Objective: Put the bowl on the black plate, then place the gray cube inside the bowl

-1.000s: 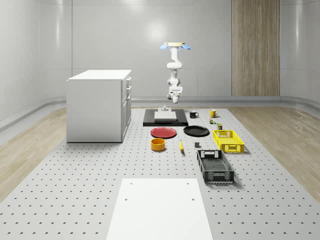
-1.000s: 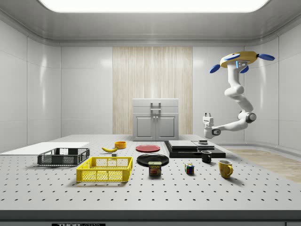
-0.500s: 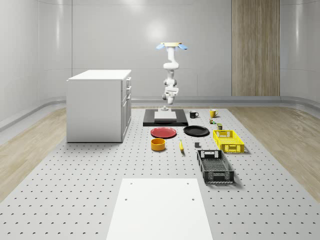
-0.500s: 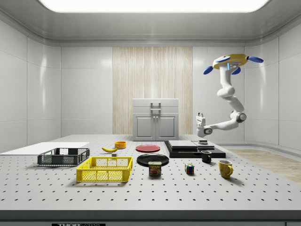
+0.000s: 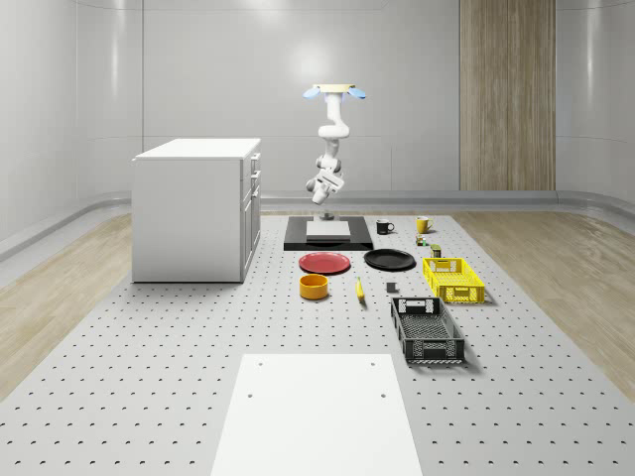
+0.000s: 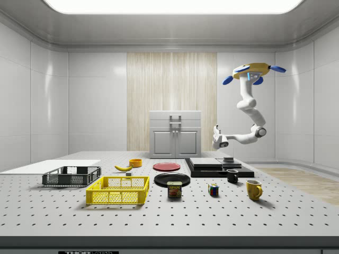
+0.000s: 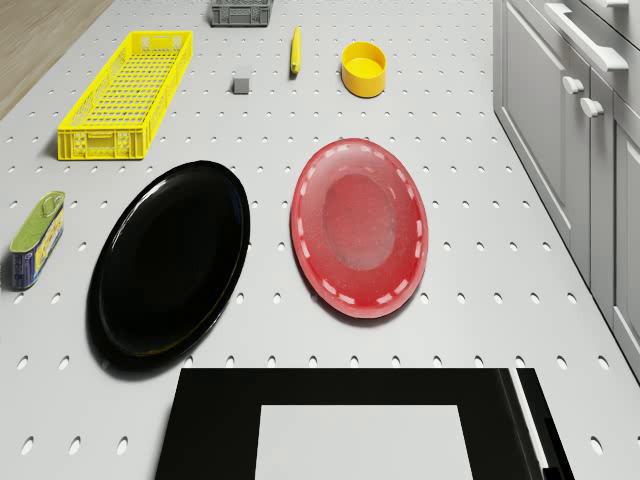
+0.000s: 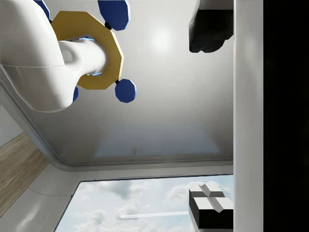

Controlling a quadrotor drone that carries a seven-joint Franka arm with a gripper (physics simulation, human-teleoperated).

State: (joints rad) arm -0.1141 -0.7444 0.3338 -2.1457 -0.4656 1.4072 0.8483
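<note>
1. At the near end of the table (image 5: 149, 397), in the whole-scene view, lies a white sheet (image 5: 317, 412); just beyond it, towards that view's right, stands a black crate (image 5: 427, 330); further back on the same side is a yellow crate (image 5: 453, 279).
2. In the next row, the gray cube (image 5: 391, 289) sits on the bare table between the yellow crate and a banana (image 5: 359, 289); it touches neither; the bowl (image 5: 315, 287), yellow-orange and upright, stands on the table on the banana's other side.
3. Beyond that row, a red plate (image 5: 325, 263) lies just behind the bowl; the black plate (image 5: 389, 260) lies beside the red plate, bare, well apart from bowl and cube alike.
4. Further back, a black slab (image 5: 298, 243) carries a pale block (image 5: 327, 229); a black mug (image 5: 384, 227) and a yellow mug (image 5: 423, 224) stand to its right in this view; a white cabinet (image 5: 196, 208) stands to its left.
5. Farthest, the drone (image 5: 334, 91) hovers high above the slab's end of the table; the arm bends down, and the gripper (image 6: 216, 143) hangs in the air over the slab, clear of it.
6. In the wrist view the two fingertips (image 8: 207, 29) stand wide apart, with nothing held between them.
</note>
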